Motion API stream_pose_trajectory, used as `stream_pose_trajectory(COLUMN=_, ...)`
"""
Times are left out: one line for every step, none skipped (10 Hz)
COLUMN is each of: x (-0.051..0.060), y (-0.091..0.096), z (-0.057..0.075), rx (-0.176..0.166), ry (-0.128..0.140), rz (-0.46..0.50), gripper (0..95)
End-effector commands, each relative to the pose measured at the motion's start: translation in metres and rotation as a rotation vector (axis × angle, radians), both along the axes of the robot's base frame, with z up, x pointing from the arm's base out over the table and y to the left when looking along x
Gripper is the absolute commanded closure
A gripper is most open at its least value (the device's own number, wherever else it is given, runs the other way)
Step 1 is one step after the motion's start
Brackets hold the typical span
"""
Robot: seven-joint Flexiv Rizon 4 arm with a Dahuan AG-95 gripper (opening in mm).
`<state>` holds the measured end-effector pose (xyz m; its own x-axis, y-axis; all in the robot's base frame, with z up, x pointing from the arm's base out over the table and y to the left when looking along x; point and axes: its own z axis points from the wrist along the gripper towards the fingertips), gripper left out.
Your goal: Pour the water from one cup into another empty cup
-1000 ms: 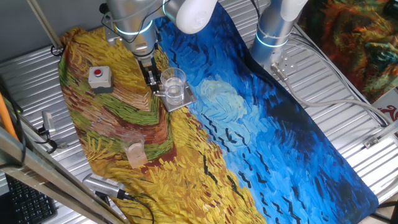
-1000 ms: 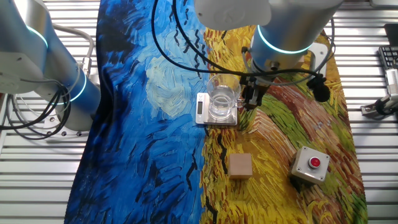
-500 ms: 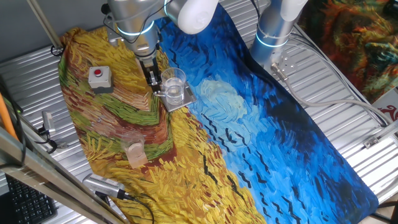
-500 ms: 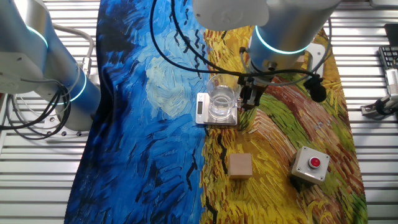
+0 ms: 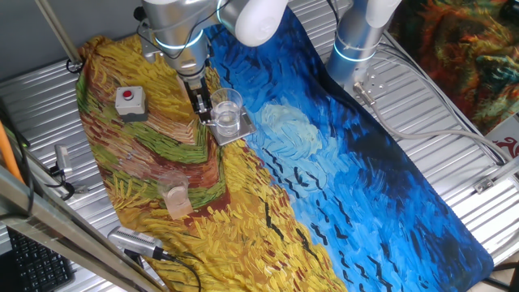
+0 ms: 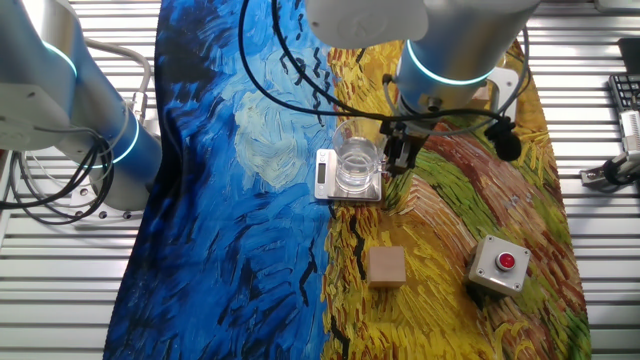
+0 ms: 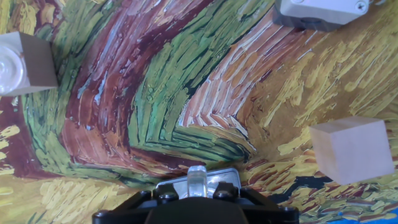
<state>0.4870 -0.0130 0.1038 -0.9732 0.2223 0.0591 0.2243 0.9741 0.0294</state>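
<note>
1. Gripper [image 5: 199,102]: dark fingers pointing down just beside the clear tumbler [image 5: 226,111]; whether they are spread, pressed together or touching the glass cannot be told from either fixed view; in the hand view only the black finger bases at the bottom edge and a sliver of glass between them show.
2. Hidden or unclear: the small scale [image 6: 347,177] under the tumbler is mostly covered by it; the small cup [image 5: 175,196] is faint against the cloth, and in the hand view it is cut off at the left edge [image 7: 10,65].
3. Tumbler: colourless, wide, thick-rimmed, upright on the scale near the boundary of the yellow and blue areas of the painted cloth [image 5: 340,195]; small cup: clear, upright on a peach wooden block, well apart from the tumbler, toward the near edge of the cloth.
4. Arm: wrist with its lit ring [image 6: 445,68] directly above the gripper; fingers vertical.
5. Other items: red button box [image 5: 129,101]; wooden block [image 6: 386,266].
</note>
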Motion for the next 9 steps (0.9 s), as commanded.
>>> stream_pose_trajectory(x=-0.0008, y=0.0004, z=0.0003, rx=0.001, ry=0.001, rz=0.003, gripper=57.0)
stream_pose_trajectory(x=-0.0011, y=0.0003, z=0.0001, rx=0.003, ry=0.001, rz=0.004, gripper=57.0)
stream_pose_trajectory(x=-0.0016, y=0.0006, z=-0.0002, rx=0.003, ry=0.001, rz=0.006, gripper=57.0)
stream_pose_trajectory(x=-0.0025, y=0.0007, z=-0.0007, rx=0.001, ry=0.0, rz=0.009, gripper=57.0)
stream_pose_trajectory(x=-0.0032, y=0.0012, z=-0.0011, rx=0.0, ry=0.0, rz=0.011, gripper=57.0)
stream_pose_trajectory(x=-0.0039, y=0.0014, z=-0.0016, rx=-0.002, ry=0.0, rz=0.016, gripper=57.0)
stream_pose_trajectory(x=-0.0054, y=0.0025, z=-0.0026, rx=-0.002, ry=0.0, rz=0.02, gripper=57.0)
stream_pose_trajectory(x=-0.0066, y=0.0037, z=-0.0036, rx=-0.003, ry=0.001, rz=0.023, gripper=57.0)
stream_pose_trajectory(x=-0.0076, y=0.0041, z=-0.0041, rx=-0.008, ry=0.003, rz=0.03, gripper=57.0)
